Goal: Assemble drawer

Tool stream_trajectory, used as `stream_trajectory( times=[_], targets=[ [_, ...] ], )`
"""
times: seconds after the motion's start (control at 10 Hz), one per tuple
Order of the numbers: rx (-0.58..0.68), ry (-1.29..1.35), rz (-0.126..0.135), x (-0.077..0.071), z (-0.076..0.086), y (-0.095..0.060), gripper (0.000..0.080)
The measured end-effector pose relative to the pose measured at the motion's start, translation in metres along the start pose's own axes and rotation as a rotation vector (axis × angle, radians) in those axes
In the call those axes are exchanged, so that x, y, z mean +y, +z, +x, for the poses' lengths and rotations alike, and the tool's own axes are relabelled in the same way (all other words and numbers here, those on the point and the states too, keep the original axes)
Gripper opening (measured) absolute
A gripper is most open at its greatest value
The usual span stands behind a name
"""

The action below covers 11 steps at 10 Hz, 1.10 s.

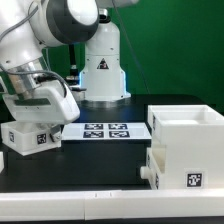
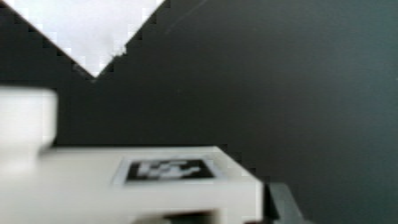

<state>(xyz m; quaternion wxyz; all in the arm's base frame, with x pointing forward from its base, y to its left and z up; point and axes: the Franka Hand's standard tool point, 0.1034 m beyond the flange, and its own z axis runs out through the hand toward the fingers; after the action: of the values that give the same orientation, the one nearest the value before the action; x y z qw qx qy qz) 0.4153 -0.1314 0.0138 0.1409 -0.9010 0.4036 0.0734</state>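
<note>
A small white drawer tray (image 1: 27, 137) with a square marker lies on the black table at the exterior view's left. My gripper (image 1: 38, 122) is down on it, its jaws closed over the tray's wall. In the wrist view the tray (image 2: 107, 180) fills the near field, its marker (image 2: 169, 168) facing outward, and one grey finger (image 2: 285, 207) lies against its outer side. The tall white casing (image 1: 186, 125) stands at the exterior view's right. A second tray (image 1: 178, 172) with a marker sits at the casing's front.
The marker board (image 1: 105, 130) lies flat on the table between the tray and the casing; its corner shows in the wrist view (image 2: 98, 30). The robot's white base (image 1: 103, 65) stands behind it. The table's front edge is close to the casing.
</note>
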Motion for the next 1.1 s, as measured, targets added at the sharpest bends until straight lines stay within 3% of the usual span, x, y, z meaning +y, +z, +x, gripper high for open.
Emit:
stream_trajectory(
  times=[0.1, 0.6, 0.9, 1.0, 1.1],
  targets=[
    [0.001, -0.001, 0.000, 0.000, 0.000, 0.000, 0.0050],
    [0.001, -0.054, -0.006, -0.004, -0.001, -0.003, 0.0050],
    [-0.047, -0.290, -0.006, -0.035, -0.019, -0.008, 0.0048],
    [-0.071, -0.375, -0.029, -0.049, -0.031, -0.010, 0.0046],
    [-0.018, -0.359, -0.028, -0.049, -0.033, -0.013, 0.0046]
  ],
)
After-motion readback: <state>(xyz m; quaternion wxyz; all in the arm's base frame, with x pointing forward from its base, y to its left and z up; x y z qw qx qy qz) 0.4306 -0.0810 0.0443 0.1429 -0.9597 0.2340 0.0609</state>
